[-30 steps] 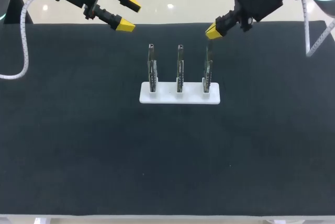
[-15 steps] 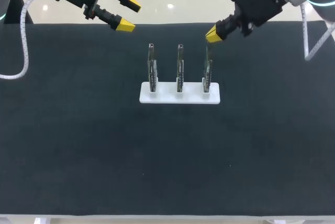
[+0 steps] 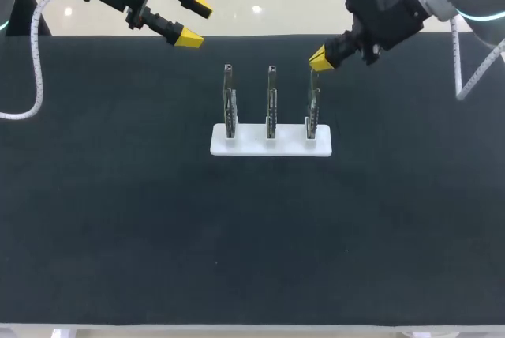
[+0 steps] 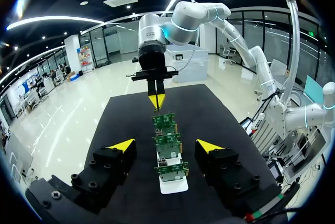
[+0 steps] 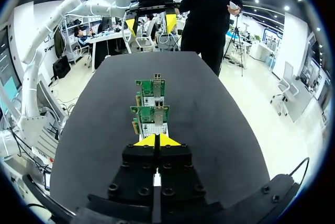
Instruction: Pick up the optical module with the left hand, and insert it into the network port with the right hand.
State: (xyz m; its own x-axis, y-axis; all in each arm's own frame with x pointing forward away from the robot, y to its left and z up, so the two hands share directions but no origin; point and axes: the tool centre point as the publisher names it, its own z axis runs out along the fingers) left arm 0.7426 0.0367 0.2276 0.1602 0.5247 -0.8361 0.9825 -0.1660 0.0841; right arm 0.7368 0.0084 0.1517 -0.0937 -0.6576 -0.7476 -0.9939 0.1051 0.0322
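Three green network boards stand upright in a white holder [image 3: 271, 140], each with a silver port cage at its top edge. My right gripper [image 3: 319, 59] is shut with nothing in it, its yellow tips just above the top of the right-hand board [image 3: 313, 101]. From the right wrist, the gripper [image 5: 156, 140] hangs over the nearest board, with the middle board [image 5: 153, 114] and the far board [image 5: 151, 88] ahead. My left gripper [image 3: 195, 21] is open and empty, up and back-left of the left board [image 3: 229, 101]. Its wrist looks down the row [image 4: 167, 140] between its fingers. I make out no separate optical module.
The black mat [image 3: 118, 196] covers the whole table, and only the holder stands on it. Bare mat lies in front of the holder and on both sides. A white cable [image 3: 35, 54] hangs from my left arm over the back left corner.
My right gripper has come down and slightly forward, closer to the top of the right-hand board. The left arm has not moved.
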